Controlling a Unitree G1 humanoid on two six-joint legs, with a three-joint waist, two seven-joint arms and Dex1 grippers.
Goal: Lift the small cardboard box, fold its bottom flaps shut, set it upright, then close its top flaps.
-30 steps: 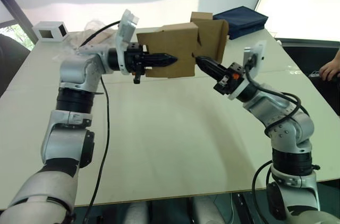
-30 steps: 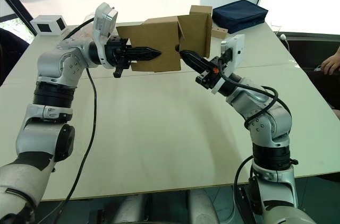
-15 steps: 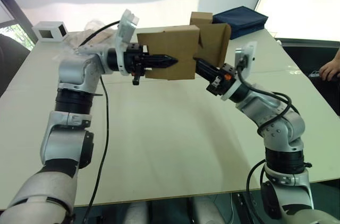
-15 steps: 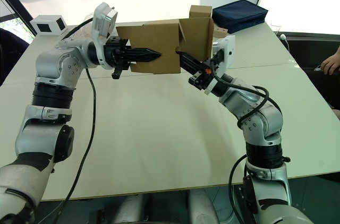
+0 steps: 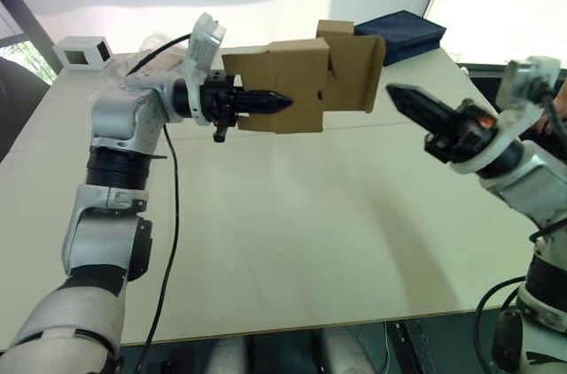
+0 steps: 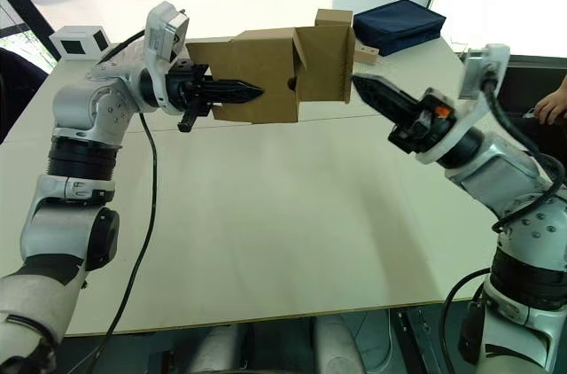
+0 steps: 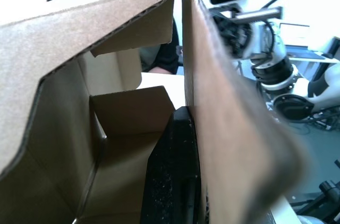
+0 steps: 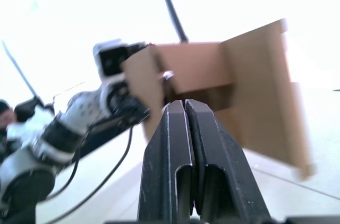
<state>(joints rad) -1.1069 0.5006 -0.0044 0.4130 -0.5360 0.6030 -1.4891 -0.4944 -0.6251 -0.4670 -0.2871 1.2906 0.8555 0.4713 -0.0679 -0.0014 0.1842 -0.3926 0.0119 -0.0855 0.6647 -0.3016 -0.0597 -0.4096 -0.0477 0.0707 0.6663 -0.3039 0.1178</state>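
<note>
Above the table (image 5: pixel 292 241), one small cardboard box (image 5: pixel 288 81) pinched by left gripper (image 5: pixel 282 102); right gripper (image 5: pixel 396 92) pressed together.

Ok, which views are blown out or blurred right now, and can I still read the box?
Right wrist view: background washed out white, small cardboard box soft and motion-blurred. Left wrist view: near box wall out of focus. Eye views: bright window glare behind, box readable.

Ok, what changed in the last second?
The right gripper pulled back from the box toward the robot's right, fingers shut, now clear of the open flap. The left gripper still holds the box off the table; the flap still stands open.
</note>
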